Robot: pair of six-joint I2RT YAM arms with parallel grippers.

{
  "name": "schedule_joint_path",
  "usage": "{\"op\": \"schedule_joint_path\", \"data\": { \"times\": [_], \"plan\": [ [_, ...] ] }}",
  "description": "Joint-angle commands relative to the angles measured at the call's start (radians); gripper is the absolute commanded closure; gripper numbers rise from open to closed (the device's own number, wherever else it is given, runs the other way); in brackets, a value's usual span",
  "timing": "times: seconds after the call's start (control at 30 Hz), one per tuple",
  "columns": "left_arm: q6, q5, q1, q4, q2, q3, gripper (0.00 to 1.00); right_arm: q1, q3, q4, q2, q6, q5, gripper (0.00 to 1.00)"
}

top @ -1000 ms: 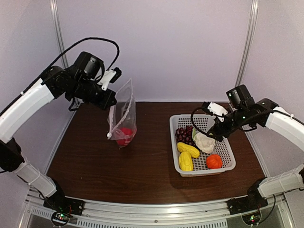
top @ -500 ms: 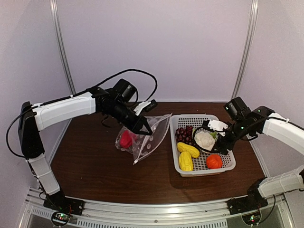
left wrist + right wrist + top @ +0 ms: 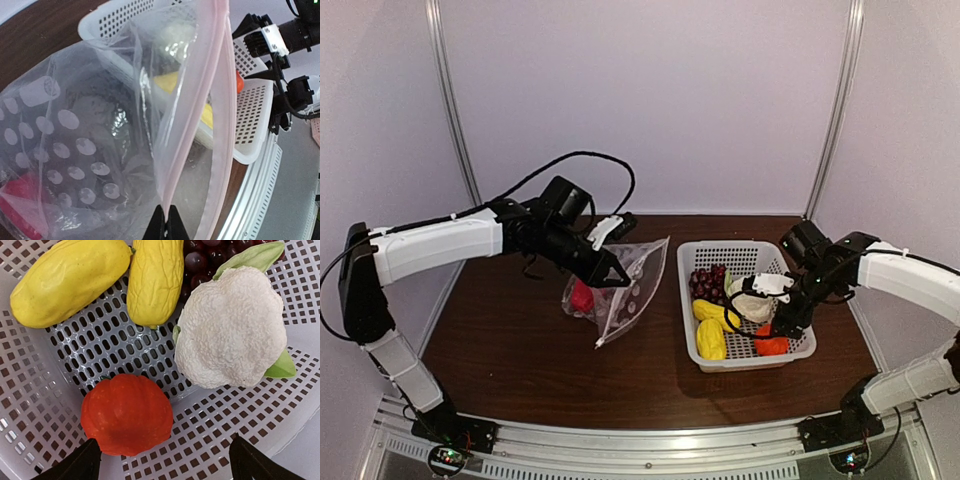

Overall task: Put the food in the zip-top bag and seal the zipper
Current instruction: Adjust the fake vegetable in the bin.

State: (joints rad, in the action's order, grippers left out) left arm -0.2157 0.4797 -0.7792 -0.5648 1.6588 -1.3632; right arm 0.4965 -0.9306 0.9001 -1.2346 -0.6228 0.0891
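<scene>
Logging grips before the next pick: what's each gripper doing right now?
Left gripper: closed, pinching the zip-top bag at its mouth edge.
Right gripper: open, empty, hovering over the orange fruit.

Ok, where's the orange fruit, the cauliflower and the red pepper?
orange fruit [image 3: 126, 412], right wrist view, its middle.
cauliflower [image 3: 232, 327], right wrist view, white head.
red pepper [image 3: 582, 295], top view, its red middle.

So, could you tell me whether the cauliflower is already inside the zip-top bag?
No, the cauliflower lies in the white basket, next to the orange fruit.
</scene>
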Motion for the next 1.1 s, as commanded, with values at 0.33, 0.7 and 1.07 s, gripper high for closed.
{"op": "schedule_joint_path", "data": {
  "times": [0.33,0.7,1.07],
  "plan": [
    [-0.002,-0.215,0.017,0.092,-0.082,0.053,1.0,-0.007,-0.026,-0.011,-0.045,-0.063,0.048,0.1],
    [-0.014,-0.232,0.04,0.109,-0.087,0.062,1.0,-0.007,-0.01,0.024,-0.135,-0.075,0.012,0.12],
    [-0.017,-0.23,0.05,0.109,-0.061,0.064,1.0,-0.006,0.025,0.053,-0.162,-0.093,0.079,0.06]
  ]
}}
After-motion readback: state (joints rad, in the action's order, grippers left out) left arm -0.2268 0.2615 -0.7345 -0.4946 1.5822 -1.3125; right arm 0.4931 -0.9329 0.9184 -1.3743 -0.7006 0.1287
